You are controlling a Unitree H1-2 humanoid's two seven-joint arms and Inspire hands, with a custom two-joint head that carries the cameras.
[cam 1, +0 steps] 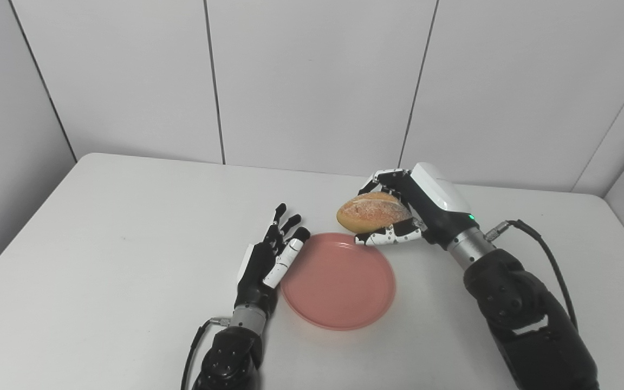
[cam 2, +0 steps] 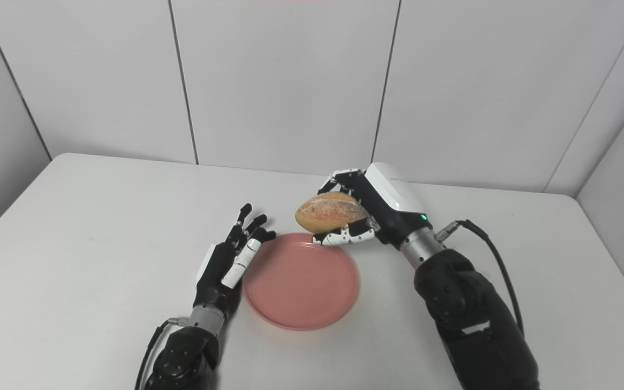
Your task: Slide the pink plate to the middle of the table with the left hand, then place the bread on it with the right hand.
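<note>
Plate (cam 1: 339,284) first: the pink plate lies empty at lower centre on the white surface (cam 1: 117,233), our left hand (cam 1: 268,260) beside its left rim, fingers spread, holding nothing. Beyond, at centre, our right hand (cam 1: 398,208) is clamped around the bread (cam 1: 371,212), above the plate's far rim. We judge the loaf light, crusty, crushable.

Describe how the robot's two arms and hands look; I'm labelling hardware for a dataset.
Both forearms are bulky matte black shells, each ending in a silver metal wrist collar with a black cable plugged in beside it. The left hand is black with a white thumb segment. The right hand is black with a glossy white back cover, white speckled finger segments and a small green light near the wrist.
</note>
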